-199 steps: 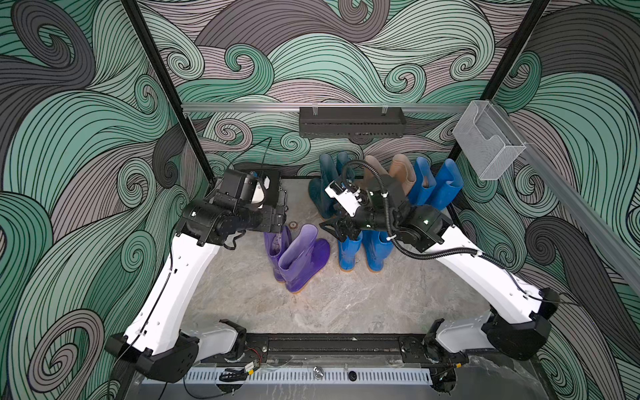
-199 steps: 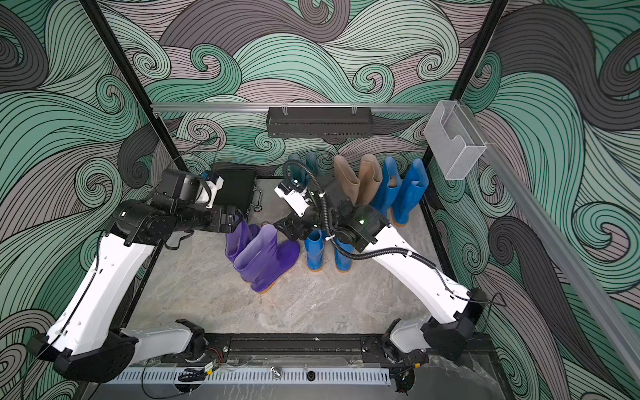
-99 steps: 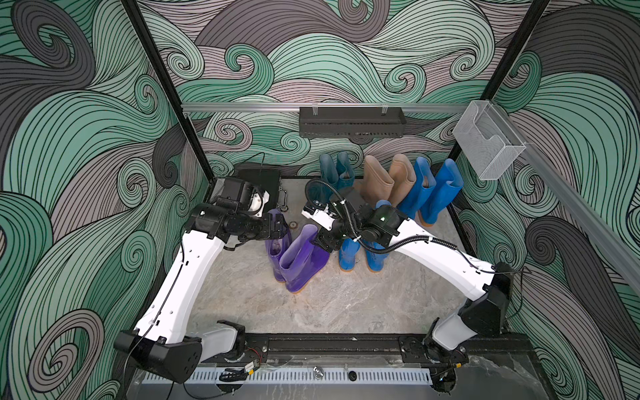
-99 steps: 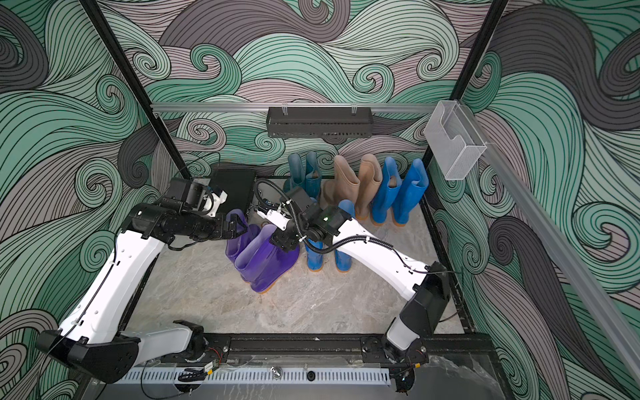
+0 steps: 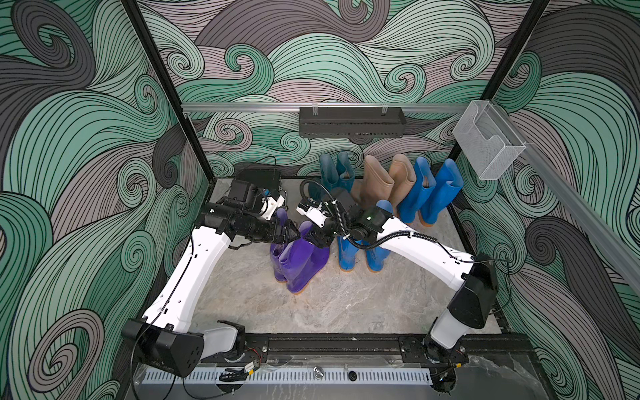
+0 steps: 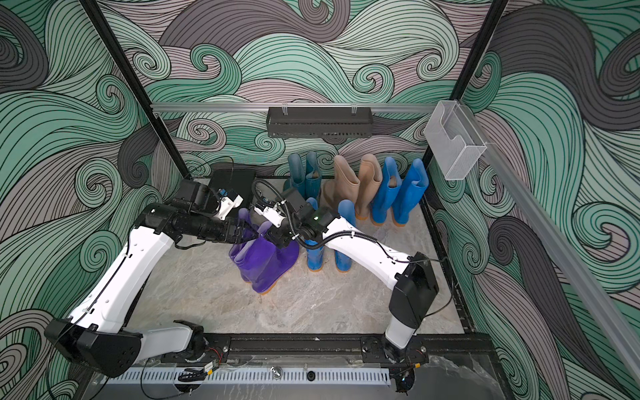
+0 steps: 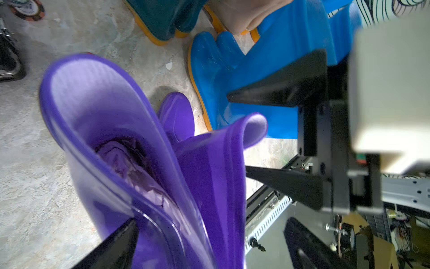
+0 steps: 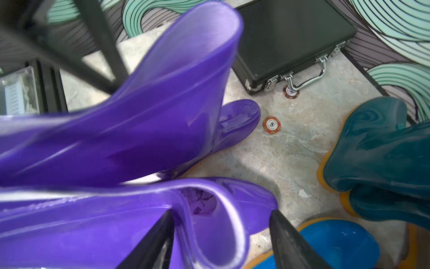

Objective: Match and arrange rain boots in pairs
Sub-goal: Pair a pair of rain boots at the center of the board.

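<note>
Two purple rain boots (image 5: pixel 301 266) (image 6: pixel 263 263) stand touching in the middle of the floor. My left gripper (image 5: pixel 289 235) (image 7: pixel 209 233) is open, its fingers straddling the top of the left purple boot (image 7: pixel 97 111). My right gripper (image 5: pixel 313 237) (image 8: pixel 222 213) is open too. It straddles the rim of the right purple boot (image 8: pixel 209 223), with a gap at one finger. A blue pair (image 5: pixel 346 256) stands just right of the purple boots. Along the back wall stand a dark teal pair (image 5: pixel 334 173), a beige pair (image 5: pixel 384 180) and another blue pair (image 5: pixel 429 194).
A flat black case (image 5: pixel 259 178) (image 8: pixel 290 39) lies at the back left. Two poker chips (image 8: pixel 271 125) lie on the floor near it. On the back wall hangs a black shelf (image 5: pixel 351 121), and a clear holder (image 5: pixel 485 142) is fixed at the right.
My right arm has swung left from over the front blue pair to the right purple boot, its jaws narrowing. My left gripper has come forward onto the left purple boot's top.
</note>
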`<state>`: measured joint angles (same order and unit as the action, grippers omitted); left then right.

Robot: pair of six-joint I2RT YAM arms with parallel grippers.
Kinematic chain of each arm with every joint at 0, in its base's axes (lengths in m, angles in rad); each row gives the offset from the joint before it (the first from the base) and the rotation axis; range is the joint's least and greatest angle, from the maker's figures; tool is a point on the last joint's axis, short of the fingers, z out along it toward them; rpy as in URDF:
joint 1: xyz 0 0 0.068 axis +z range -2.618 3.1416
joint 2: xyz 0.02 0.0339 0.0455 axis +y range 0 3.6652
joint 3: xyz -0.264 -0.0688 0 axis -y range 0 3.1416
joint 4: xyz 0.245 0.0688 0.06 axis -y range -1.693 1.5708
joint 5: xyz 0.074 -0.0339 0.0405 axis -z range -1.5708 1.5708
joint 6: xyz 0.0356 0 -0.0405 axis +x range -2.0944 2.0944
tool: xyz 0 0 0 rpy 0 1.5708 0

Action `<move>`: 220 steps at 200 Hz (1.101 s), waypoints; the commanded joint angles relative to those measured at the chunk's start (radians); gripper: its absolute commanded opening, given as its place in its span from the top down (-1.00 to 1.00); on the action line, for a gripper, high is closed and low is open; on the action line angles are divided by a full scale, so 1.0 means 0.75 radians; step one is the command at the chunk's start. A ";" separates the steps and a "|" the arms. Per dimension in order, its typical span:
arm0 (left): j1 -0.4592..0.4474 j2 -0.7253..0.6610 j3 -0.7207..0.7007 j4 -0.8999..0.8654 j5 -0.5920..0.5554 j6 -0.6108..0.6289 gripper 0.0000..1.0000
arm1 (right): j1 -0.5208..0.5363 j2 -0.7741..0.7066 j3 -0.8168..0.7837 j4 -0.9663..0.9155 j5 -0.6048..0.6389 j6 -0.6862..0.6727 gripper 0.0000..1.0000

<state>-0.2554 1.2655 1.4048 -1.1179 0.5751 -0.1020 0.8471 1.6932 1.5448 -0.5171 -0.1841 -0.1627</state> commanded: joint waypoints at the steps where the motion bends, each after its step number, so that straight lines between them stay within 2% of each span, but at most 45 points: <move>1: 0.009 -0.009 -0.006 -0.080 0.088 0.114 -0.97 | -0.053 -0.023 -0.075 0.202 -0.052 0.116 -0.30; 48: -0.077 0.044 0.011 -0.171 -0.031 0.150 -0.97 | -0.052 0.005 -0.079 0.322 -0.135 0.182 -0.31; 85: -0.122 0.082 0.002 -0.171 -0.116 0.087 -0.90 | -0.060 -0.053 -0.150 0.432 -0.149 0.236 -0.32; 104: -0.123 0.093 0.003 -0.166 -0.173 0.063 -0.62 | -0.080 -0.089 -0.183 0.420 -0.093 0.276 -0.36; 115: -0.124 0.101 0.012 -0.161 -0.187 0.045 -0.27 | -0.094 -0.124 -0.204 0.417 -0.043 0.292 -0.43; 136: -0.125 0.110 0.037 -0.142 -0.188 -0.031 0.60 | -0.103 -0.224 -0.244 0.413 0.051 0.286 -0.54; 150: -0.129 0.109 0.070 -0.145 -0.169 -0.100 0.99 | -0.105 -0.278 -0.249 0.377 0.102 0.264 -0.58; 168: -0.152 0.086 0.107 -0.137 -0.159 -0.190 1.00 | -0.106 -0.295 -0.217 0.261 0.149 0.227 -0.60; 185: -0.221 0.047 0.085 -0.010 -0.150 -0.277 1.00 | -0.108 -0.290 -0.212 0.177 0.194 0.210 -0.59; 204: -0.277 0.033 0.066 0.165 -0.186 -0.367 1.00 | -0.113 -0.313 -0.219 0.173 0.220 0.218 -0.59; 220: -0.288 0.067 0.097 0.220 -0.219 -0.408 1.00 | -0.115 -0.350 -0.225 0.200 0.225 0.225 -0.60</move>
<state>-0.4500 1.3266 1.4353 -1.1324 0.4145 -0.3077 0.7650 1.4609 1.3777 -0.3412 -0.0620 0.0166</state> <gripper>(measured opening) 0.076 0.797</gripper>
